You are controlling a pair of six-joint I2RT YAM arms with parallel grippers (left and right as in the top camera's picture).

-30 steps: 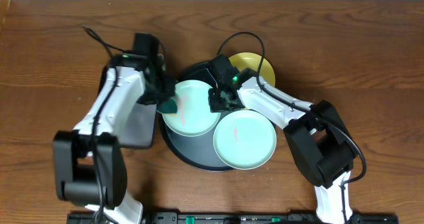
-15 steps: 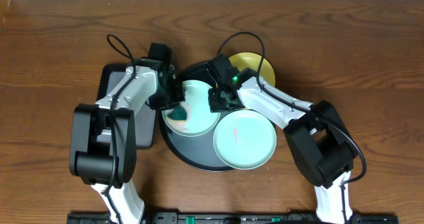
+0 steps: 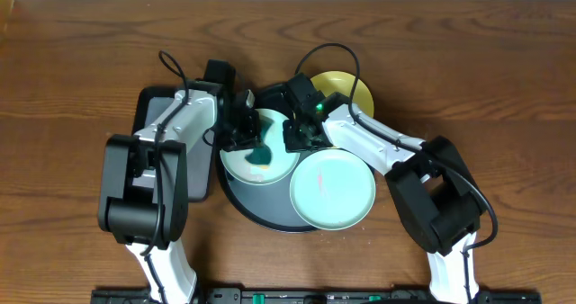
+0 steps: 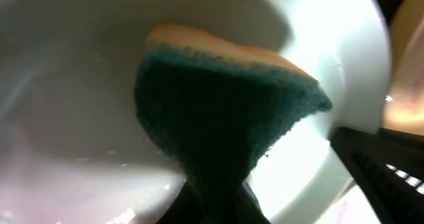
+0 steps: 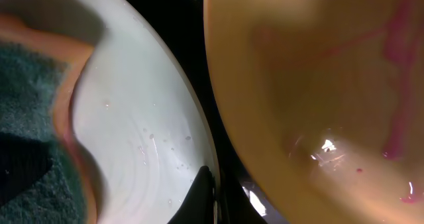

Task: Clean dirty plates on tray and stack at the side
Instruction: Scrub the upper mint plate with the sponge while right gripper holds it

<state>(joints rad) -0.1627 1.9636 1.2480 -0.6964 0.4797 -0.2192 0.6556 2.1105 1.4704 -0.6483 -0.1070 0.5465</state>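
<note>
Mint plate (image 3: pixel 274 129) under sponge (image 4: pixel 225 111) clamped by left gripper (image 3: pixel 244 136); right gripper (image 3: pixel 301 138) at rim, grip unclear; yellow plate (image 3: pixel 351 88) beside.

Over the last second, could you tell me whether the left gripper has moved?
Yes. The left gripper, holding the sponge, moved right, from the upper mint plate's left rim to over its middle.

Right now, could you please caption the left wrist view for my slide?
Left gripper holds a green sponge against a pale mint plate.
</note>
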